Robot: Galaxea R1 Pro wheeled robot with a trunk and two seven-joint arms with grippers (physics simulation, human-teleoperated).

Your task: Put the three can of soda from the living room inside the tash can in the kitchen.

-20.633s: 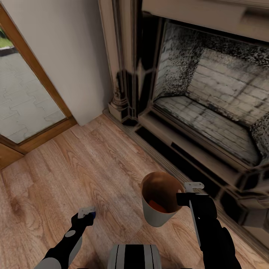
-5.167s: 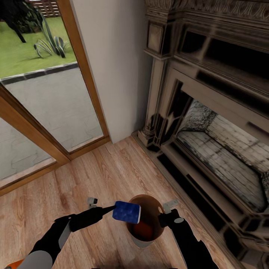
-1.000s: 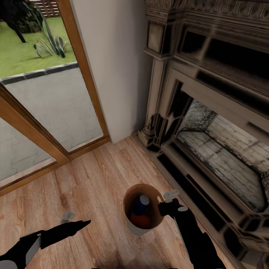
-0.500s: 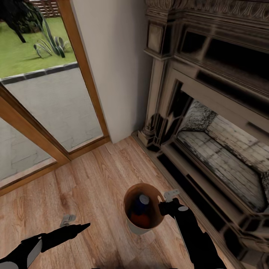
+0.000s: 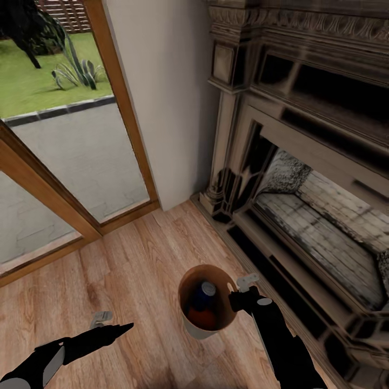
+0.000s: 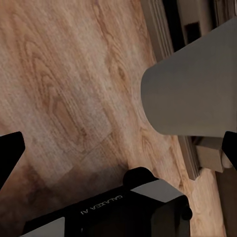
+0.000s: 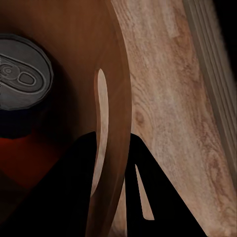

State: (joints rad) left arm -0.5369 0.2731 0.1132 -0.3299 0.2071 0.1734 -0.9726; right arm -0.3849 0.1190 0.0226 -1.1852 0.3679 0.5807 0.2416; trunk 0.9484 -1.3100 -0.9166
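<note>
The small round white-grey bin with a brown inside [image 5: 208, 310] is held above the light wood plank floor [image 5: 135, 259], close beside the dark carved fireplace surround [image 5: 281, 178]. The right gripper [image 5: 243, 292] pinches its rim. A dark blue silver-topped can [image 5: 205, 292] lies atop an orange can [image 5: 201, 319] inside. The left gripper [image 5: 111, 324] hangs spread and empty, well apart, before wood-framed glass doors [image 5: 65, 162].

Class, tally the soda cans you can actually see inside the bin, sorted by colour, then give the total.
Blue cans: 1, upright with its silver top showing
Orange cans: 1 at least, an orange patch low in the bin beneath the blue can; how many it is cannot be told
Total clearly seen: 2
</note>
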